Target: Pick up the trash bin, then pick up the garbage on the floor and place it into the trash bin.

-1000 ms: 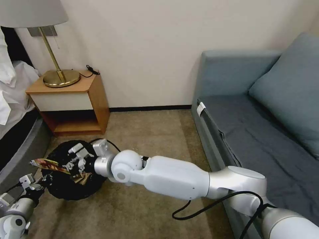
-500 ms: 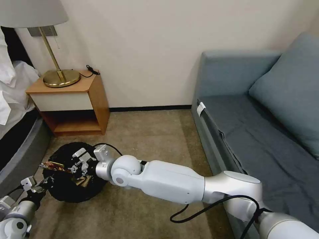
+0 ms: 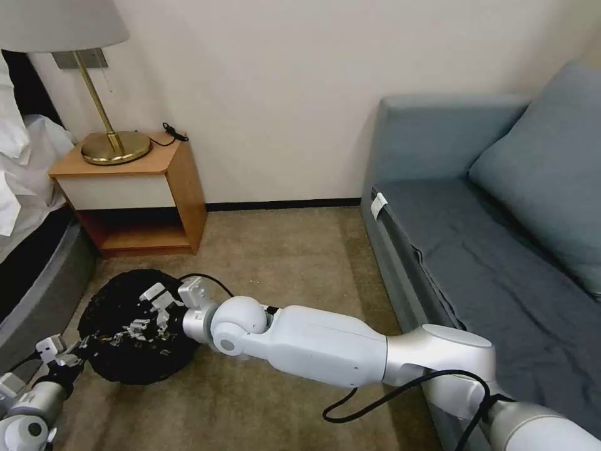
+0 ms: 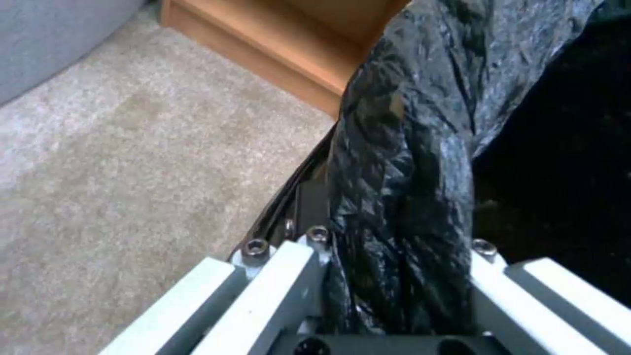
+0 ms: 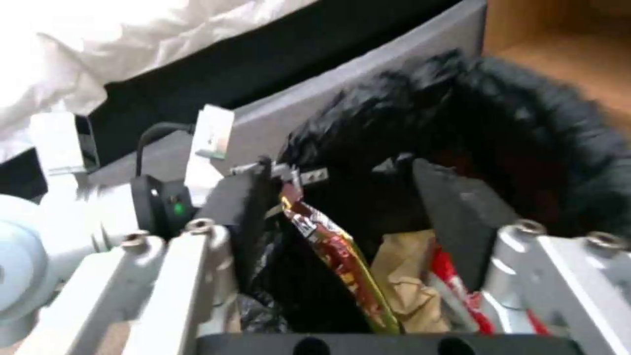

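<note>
While the left gripper [image 4: 394, 296] clamps the bin's [image 3: 113, 307] bag-covered rim just above the carpet, the right gripper [image 5: 342, 207] reaches over its mouth, jaws spread wide. A wrapper [image 5: 335, 256] drops between them onto paper [image 5: 407, 281] and a carton [image 5: 453, 281] inside.

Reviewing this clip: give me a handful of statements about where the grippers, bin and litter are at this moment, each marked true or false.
1. The left gripper is clamped on the bag-lined rim of the trash bin. True.
2. The right gripper hangs over the sofa. False: it is over the bin's mouth.
3. The right gripper's fingers are spread, with the snack wrapper lying against one of them. True.
4. The bin is empty. False: brown crumpled paper and a red-and-white carton lie inside.
5. The lamp stands on the floor. False: it stands on the nightstand.
</note>
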Robot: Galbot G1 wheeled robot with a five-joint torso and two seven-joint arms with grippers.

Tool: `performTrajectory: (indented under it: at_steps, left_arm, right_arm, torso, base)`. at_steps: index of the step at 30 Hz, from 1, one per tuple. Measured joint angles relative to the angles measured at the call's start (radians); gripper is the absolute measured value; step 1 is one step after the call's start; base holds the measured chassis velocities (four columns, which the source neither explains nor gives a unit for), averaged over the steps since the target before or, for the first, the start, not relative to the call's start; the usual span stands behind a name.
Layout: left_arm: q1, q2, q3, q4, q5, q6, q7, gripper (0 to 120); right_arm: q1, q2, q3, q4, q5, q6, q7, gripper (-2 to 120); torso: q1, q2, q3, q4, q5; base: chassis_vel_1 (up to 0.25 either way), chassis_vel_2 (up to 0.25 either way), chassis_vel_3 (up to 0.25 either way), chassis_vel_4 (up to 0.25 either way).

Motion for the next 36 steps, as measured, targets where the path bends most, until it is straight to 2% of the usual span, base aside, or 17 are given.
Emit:
performTrajectory:
  at_steps: [2, 3, 5, 6, 8, 10, 11, 13, 20, 26, 34, 36]
  left_arm:
    - [0.003, -0.001, 0.000, -0.007, -0.011, 0.014, -0.027, 2]
    - [0.003, -0.001, 0.000, -0.007, -0.011, 0.014, -0.027, 2]
    - [0.005, -0.001, 0.004, -0.016, -0.029, 0.039, -0.071, 2]
    - [0.005, -0.001, 0.004, -0.016, -0.029, 0.039, -0.071, 2]
    - [0.003, 0.008, 0.011, -0.022, -0.061, 0.080, -0.149, 2]
    - [0.003, 0.013, 0.013, -0.022, -0.072, 0.094, -0.168, 2]
    - [0.005, 0.024, 0.016, -0.023, -0.093, 0.115, -0.194, 2]
    - [0.007, 0.035, 0.016, -0.022, -0.127, 0.139, -0.229, 2]
    - [0.017, 0.046, 0.012, -0.026, -0.208, 0.188, -0.297, 2]
    - [0.011, 0.041, 0.019, -0.028, -0.218, 0.206, -0.352, 2]
    - [0.009, 0.032, 0.013, -0.027, -0.212, 0.215, -0.375, 1]
    - [0.007, 0.028, 0.012, -0.027, -0.207, 0.215, -0.377, 1]
  right_arm:
    - [0.017, -0.026, 0.004, 0.036, 0.018, 0.000, 0.012, 70]
    - [0.017, -0.026, 0.004, 0.036, 0.018, 0.000, 0.012, 70]
    - [0.034, -0.064, 0.008, 0.094, 0.044, 0.000, 0.028, 80]
    - [0.034, -0.064, 0.008, 0.094, 0.044, 0.000, 0.028, 80]
    - [0.054, -0.116, 0.019, 0.200, 0.092, 0.000, 0.059, 92]
    - [0.059, -0.132, 0.022, 0.238, 0.109, 0.000, 0.072, 95]
    - [0.069, -0.158, 0.027, 0.304, 0.135, 0.001, 0.087, 99]
    - [0.082, -0.186, 0.031, 0.369, 0.158, 0.001, 0.099, 99]
    - [0.091, -0.226, 0.044, 0.446, 0.180, 0.002, 0.108, 100]
    - [0.079, -0.256, 0.063, 0.473, 0.174, 0.005, 0.107, 100]
    - [0.057, -0.284, 0.085, 0.494, 0.152, 0.005, 0.105, 100]
    - [0.041, -0.306, 0.108, 0.512, 0.131, 0.011, 0.131, 100]
  torso:
    - [0.000, 0.000, 0.000, -0.0001, 0.0000]
    - [0.000, 0.000, 0.000, -0.0001, 0.0000]
    - [0.000, 0.000, 0.000, -0.0001, 0.0000]
    - [0.000, 0.000, 0.000, -0.0001, 0.0000]
    - [0.000, 0.000, 0.000, -0.0001, 0.0000]
    - [0.000, 0.000, 0.000, -0.0001, 0.0000]
    - [0.000, 0.000, 0.000, -0.0001, 0.0001]
    - [0.000, 0.000, 0.000, -0.0001, 0.0001]
    - [0.000, 0.000, 0.000, -0.0001, 0.0002]
    - [0.000, 0.000, 0.000, 0.0000, 0.0007]
    - [0.000, 0.000, 0.000, 0.0002, 0.0004]
    - [0.000, 0.000, 0.000, -0.0001, 0.0004]
  base:
    - [0.000, 0.000, 0.000, 0.000]
    - [0.000, 0.000, 0.000, 0.000]
    - [0.000, 0.000, 0.000, 0.000]
    - [0.000, 0.000, 0.000, 0.000]
    - [0.000, 0.000, 0.000, 0.000]
    - [0.000, 0.000, 0.000, 0.000]
    - [0.000, 0.000, 0.000, 0.000]
    - [0.000, 0.000, 0.000, 0.000]
    - [0.000, 0.000, 0.000, 0.000]
    - [0.000, 0.000, 0.000, 0.000]
    - [0.000, 0.000, 0.000, 0.000]
    - [0.000, 0.000, 0.000, 0.000]
